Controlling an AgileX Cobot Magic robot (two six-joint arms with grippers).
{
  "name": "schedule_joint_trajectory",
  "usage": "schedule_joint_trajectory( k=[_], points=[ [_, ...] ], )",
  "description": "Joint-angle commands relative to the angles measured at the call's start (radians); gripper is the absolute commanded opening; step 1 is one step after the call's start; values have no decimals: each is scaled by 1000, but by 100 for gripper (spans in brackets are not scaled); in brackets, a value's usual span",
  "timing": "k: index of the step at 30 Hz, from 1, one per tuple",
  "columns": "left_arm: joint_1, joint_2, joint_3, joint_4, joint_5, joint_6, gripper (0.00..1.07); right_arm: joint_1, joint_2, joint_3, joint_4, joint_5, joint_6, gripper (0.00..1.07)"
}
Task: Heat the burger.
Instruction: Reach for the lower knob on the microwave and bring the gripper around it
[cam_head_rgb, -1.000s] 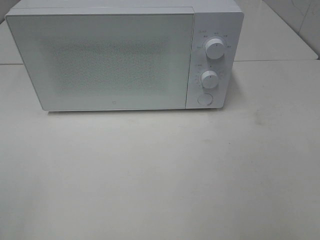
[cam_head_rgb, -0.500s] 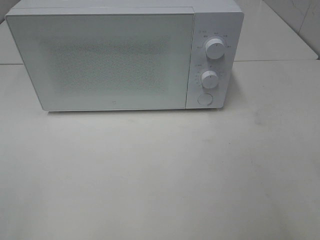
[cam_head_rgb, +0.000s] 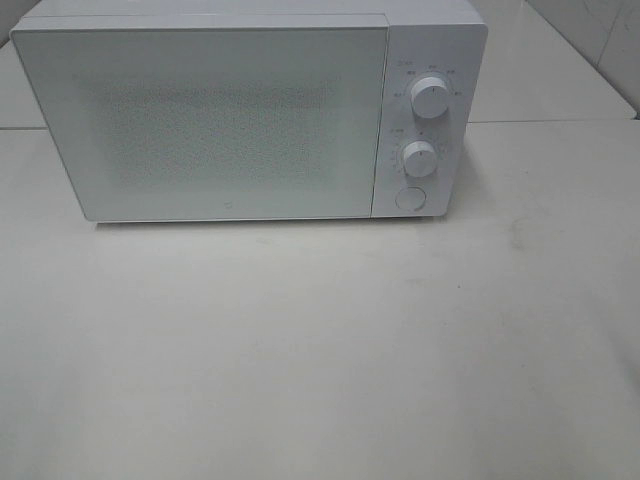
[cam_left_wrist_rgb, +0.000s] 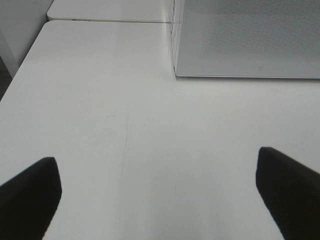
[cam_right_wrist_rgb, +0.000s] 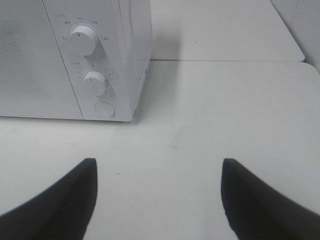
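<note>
**Microwave shut, both hands empty**

The microwave (cam_head_rgb: 230, 120) is seen closed on the surface (cam_head_rgb: 320, 350). The left hand (cam_left_wrist_rgb: 156, 167) and right hand (cam_right_wrist_rgb: 157, 170) are held wide apart above the surface, nothing gripped. The burger's place cannot be told.

You see a white boxy microwave (cam_head_rgb: 436, 45) with a finely dotted grey-white door (cam_head_rgb: 220, 120) and white round knobs (cam_head_rgb: 430, 97) ahead of your black fingers (cam_right_wrist_rgb: 55, 200), and a plain off-white tabletop (cam_head_rgb: 320, 350) beneath them.

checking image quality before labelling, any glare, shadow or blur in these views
Exterior high: soft even light, grainy microwave door, thin shadow beneath. Left wrist: fingers dark, blurred. Right wrist: microwave shadows the table beside it; knobs sharp.
</note>
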Motion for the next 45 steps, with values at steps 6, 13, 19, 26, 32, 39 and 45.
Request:
schedule_joint_trajectory(
  k=[6,13,19,26,32,39,45],
  points=[
    [0,-25,4,-9,-6,0,98,-8,207,1,-3,-211,-5,68],
    [0,-25,4,-9,-6,0,98,-8,441,1,-3,-446,-5,68],
    [0,-25,4,-9,-6,0,98,-8,602,1,-3,-623,-5,68],
    [0,-25,4,-9,-6,0,98,-8,783,1,-3,-826,-5,68],
    [0,-23,4,-9,-6,0,98,-5,879,1,7,-910,-19,68],
    [0,-21,4,-9,-6,0,98,123,987,4,251,-1028,-204,68],
    [0,-21,4,-9,-6,0,98,285,1076,4,468,-1170,-352,68]
  ],
)
